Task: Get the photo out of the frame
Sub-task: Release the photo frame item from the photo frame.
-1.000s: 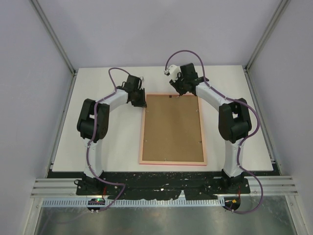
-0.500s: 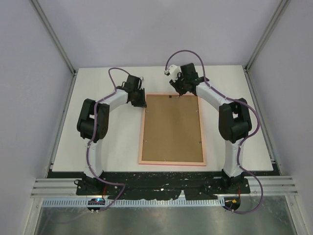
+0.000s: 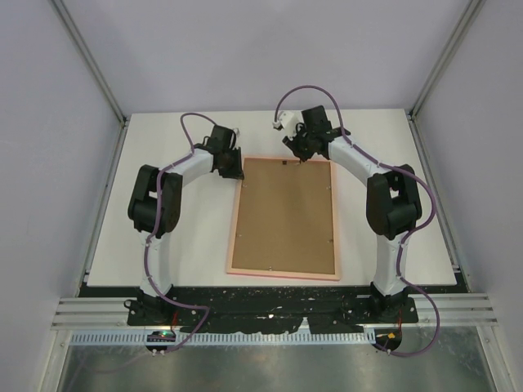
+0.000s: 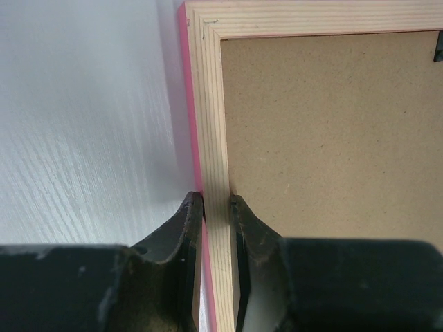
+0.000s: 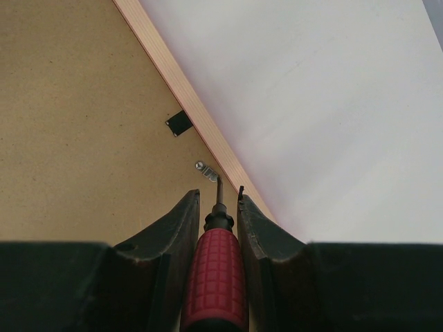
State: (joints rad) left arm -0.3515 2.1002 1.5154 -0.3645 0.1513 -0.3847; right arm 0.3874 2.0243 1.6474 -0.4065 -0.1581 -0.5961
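Note:
The frame [image 3: 235, 220] lies face down on the white table, its pale back rail [image 4: 208, 104] up and a pink edge showing. A brown backing board [image 3: 286, 216] fills it and hides the photo. My left gripper [image 4: 214, 200] is shut on the frame's left rail near the far left corner [image 3: 235, 171]. My right gripper [image 5: 219, 196], at the frame's far edge [image 3: 298, 155], is shut on a red-handled screwdriver [image 5: 216, 277]. The screwdriver's tip rests at a small metal tab [image 5: 206, 171] on the backing board.
A small black hanger [image 5: 179, 123] sits on the backing board beside the far rail. More small tabs dot the board's edges. The white table [image 3: 181, 235] runs out on both sides, and grey walls enclose it.
The frame has turned a little, its near end sliding left. Both grippers keep their holds.

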